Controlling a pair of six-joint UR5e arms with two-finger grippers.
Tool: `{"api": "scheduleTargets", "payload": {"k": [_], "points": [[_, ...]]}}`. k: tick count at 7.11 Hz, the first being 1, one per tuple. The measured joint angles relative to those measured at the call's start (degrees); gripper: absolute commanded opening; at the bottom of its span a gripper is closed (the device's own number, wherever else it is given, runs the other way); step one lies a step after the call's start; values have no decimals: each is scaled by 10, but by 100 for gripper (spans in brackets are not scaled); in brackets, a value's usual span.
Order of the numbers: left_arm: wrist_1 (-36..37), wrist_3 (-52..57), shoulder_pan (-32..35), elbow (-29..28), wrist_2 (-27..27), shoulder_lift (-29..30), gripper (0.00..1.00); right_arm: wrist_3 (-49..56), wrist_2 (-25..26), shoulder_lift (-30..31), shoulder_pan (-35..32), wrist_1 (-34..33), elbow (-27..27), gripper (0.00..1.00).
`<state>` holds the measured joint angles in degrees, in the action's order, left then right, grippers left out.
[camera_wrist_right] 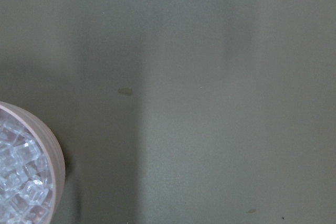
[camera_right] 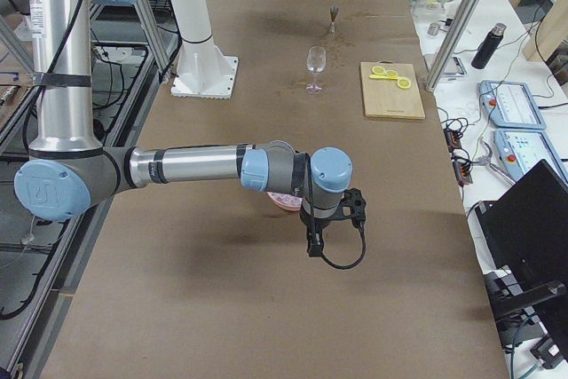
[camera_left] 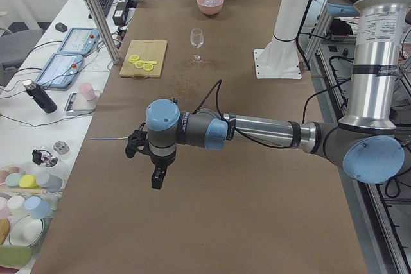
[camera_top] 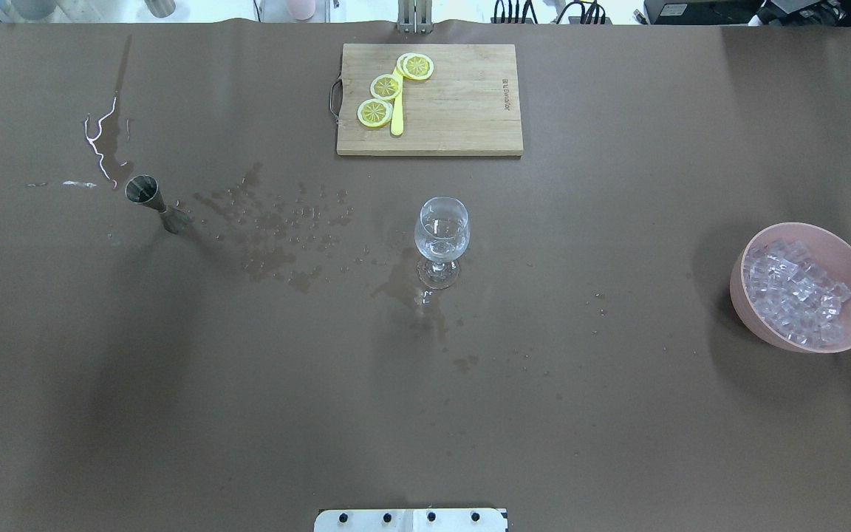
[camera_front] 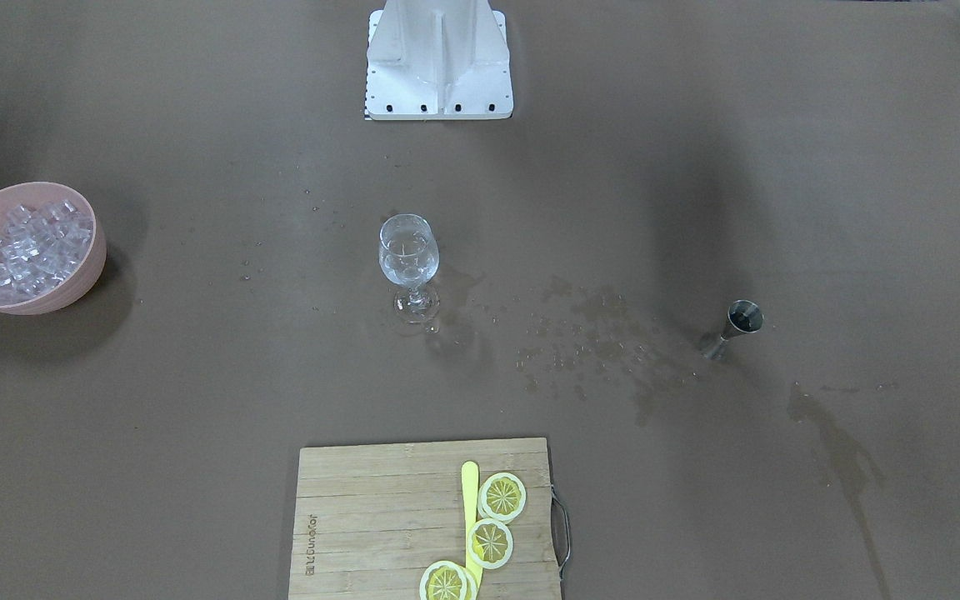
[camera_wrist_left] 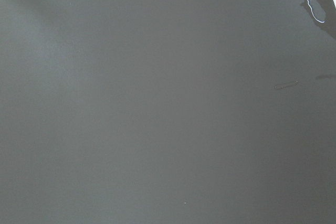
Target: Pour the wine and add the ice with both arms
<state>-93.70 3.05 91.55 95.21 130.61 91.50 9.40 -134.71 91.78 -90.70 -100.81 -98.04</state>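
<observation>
Ice (camera_top: pixel 795 292) in bowl (camera_top: pixel 758 331) at tabletop's (camera_top: pixel 425 414) right end; right gripper (camera_right: pixel 313 241) hangs beside it, left gripper (camera_left: pixel 157 176) over left end. Can't tell either's opening. Grip jigger (camera_top: pixel 152 198) low, keep level, tip slowly over glass (camera_top: pixel 441 233).

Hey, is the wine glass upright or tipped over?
Upright. The wine glass stands on its foot on the table, bowl above stem.

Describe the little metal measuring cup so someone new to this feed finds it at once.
From the wine glass at the centre of the table, follow the wet patch toward the robot's left. The measuring cup stands alone at its far end: the only metal vessel, small, dark, hourglass-shaped, far shorter than the glass.
</observation>
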Motion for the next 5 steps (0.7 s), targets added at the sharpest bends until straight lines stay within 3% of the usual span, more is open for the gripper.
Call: {"api": "scheduleTargets", "payload": {"k": [5], "points": [[-3, 1, -34, 3, -2, 11, 98, -1, -1, -3, 0, 0, -1, 100]]}}
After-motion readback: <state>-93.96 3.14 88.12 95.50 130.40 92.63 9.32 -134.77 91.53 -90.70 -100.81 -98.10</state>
